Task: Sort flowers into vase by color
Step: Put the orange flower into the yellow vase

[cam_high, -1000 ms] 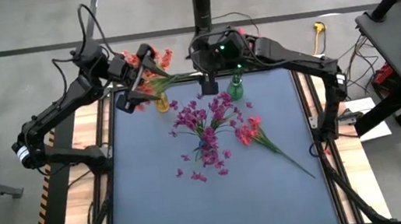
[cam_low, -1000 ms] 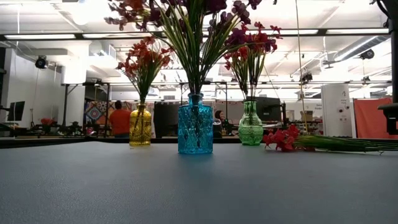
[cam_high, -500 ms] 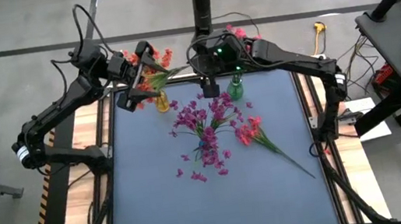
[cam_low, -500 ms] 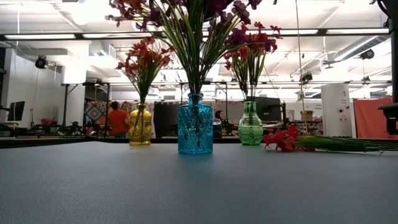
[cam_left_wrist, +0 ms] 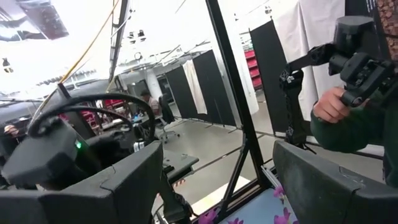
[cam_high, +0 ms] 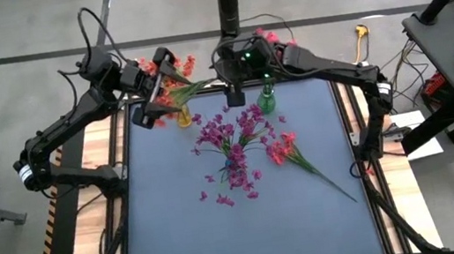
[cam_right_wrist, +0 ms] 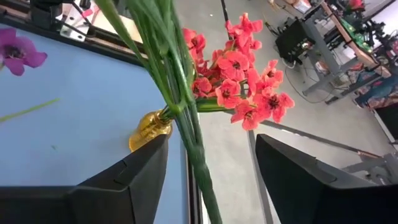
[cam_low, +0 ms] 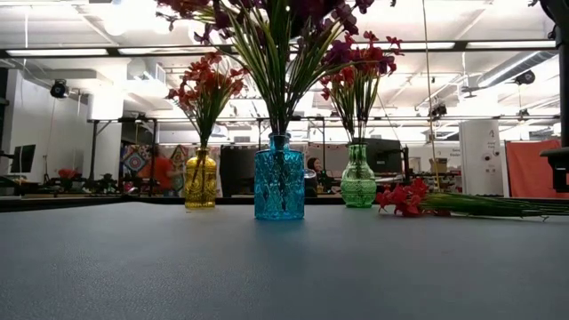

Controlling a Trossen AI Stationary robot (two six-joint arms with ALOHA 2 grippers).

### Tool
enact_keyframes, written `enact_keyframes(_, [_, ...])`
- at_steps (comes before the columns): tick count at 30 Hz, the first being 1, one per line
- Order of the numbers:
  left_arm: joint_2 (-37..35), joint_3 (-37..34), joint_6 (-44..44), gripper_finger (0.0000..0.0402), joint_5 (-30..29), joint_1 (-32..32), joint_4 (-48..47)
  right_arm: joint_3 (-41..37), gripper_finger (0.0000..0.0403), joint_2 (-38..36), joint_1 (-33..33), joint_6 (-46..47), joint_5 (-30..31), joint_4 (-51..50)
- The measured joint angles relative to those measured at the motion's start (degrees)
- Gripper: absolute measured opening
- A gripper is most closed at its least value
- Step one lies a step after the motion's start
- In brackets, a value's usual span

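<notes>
Three glass vases stand near the table's far edge. The yellow vase [cam_low: 200,182] holds orange sprigs [cam_right_wrist: 239,68], the blue vase [cam_low: 279,178] purple sprigs [cam_high: 233,139], and the green vase [cam_high: 267,99] red-pink ones [cam_low: 360,58]. One red-pink sprig [cam_high: 288,149] lies flat on the table to the right of the blue vase. My left gripper [cam_high: 158,89] hangs open beside the orange blossoms above the yellow vase [cam_high: 183,117]. My right gripper [cam_high: 235,99] is open just left of the green vase. Green stems [cam_right_wrist: 186,124] run between its fingers; whether they touch I cannot tell.
The lying sprig's long stem [cam_high: 328,179] points toward the table's right near corner. Loose purple blossoms [cam_high: 224,200] lie near the blue vase. The near half of the grey mat [cam_high: 244,249] is bare. A person's hand [cam_left_wrist: 333,106] grips a controller beyond the table.
Both arms have kept still. Beyond the table's far edge, a person in an orange top still stands just left of the yellow vase.
</notes>
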Motion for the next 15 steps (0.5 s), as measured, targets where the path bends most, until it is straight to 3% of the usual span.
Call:
enact_keyframes(7, [0.46,0.00,-1.61,0.0286,-0.01,-0.11,1.08,-1.98,0.0172,0.00,-0.09,-1.73,-0.07,2.62])
enact_keyframes(13, [0.72,0.00,-3.10,0.0286,-2.90,-0.11,1.24,-1.46,0.0043,0.00,-0.12,-1.01,-0.11,1.91])
enact_keyframes(15, [0.72,0.00,-4.53,0.0288,-4.48,-0.11,1.33,-1.46,0.0020,0.00,-0.12,-1.37,-0.09,1.60])
